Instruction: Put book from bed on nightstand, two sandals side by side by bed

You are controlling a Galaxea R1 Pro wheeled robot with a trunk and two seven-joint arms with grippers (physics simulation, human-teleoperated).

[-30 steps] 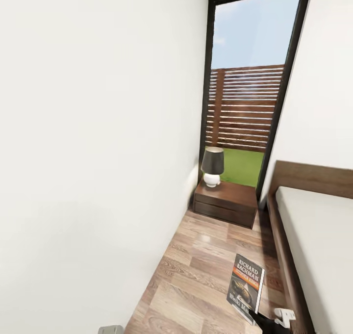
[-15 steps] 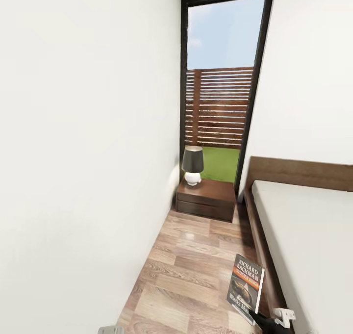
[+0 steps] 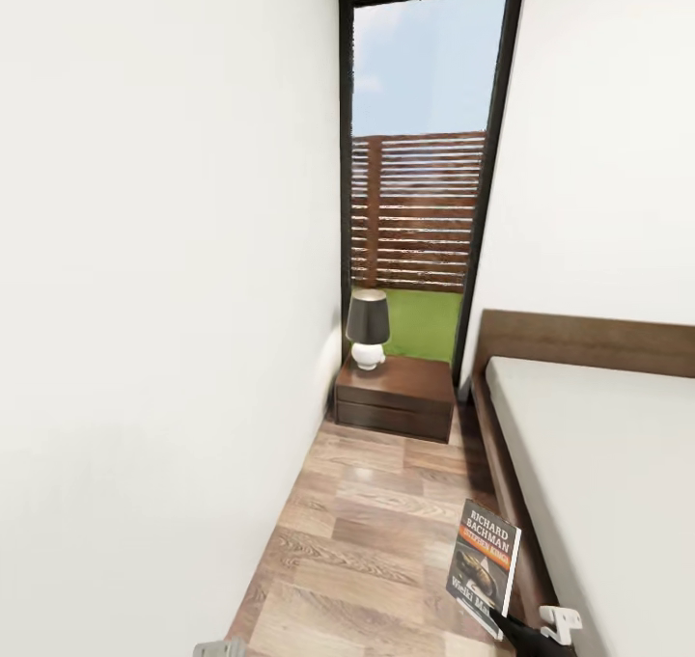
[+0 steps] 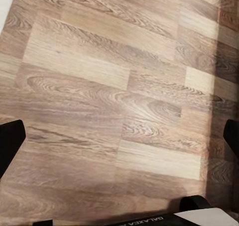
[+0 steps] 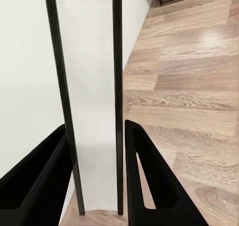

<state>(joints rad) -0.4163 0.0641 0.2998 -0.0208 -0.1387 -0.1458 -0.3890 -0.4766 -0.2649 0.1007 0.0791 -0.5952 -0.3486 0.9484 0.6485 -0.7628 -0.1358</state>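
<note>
Book: you have the Richard Bachman paperback upright in the right gripper, fingers clamped on its edge, off the bed.
Left gripper: your left gripper is spread wide over bare wood-plank floor, holding nothing.
Progress: 1 of 2 jobs looks half done; the book still needs setting on the nightstand. No sandals are placed yet.
Room: you are in a narrow aisle, white wall on your left, bed base on your right. The lamp takes the nightstand's near-wall corner; the remaining top is free.
</note>
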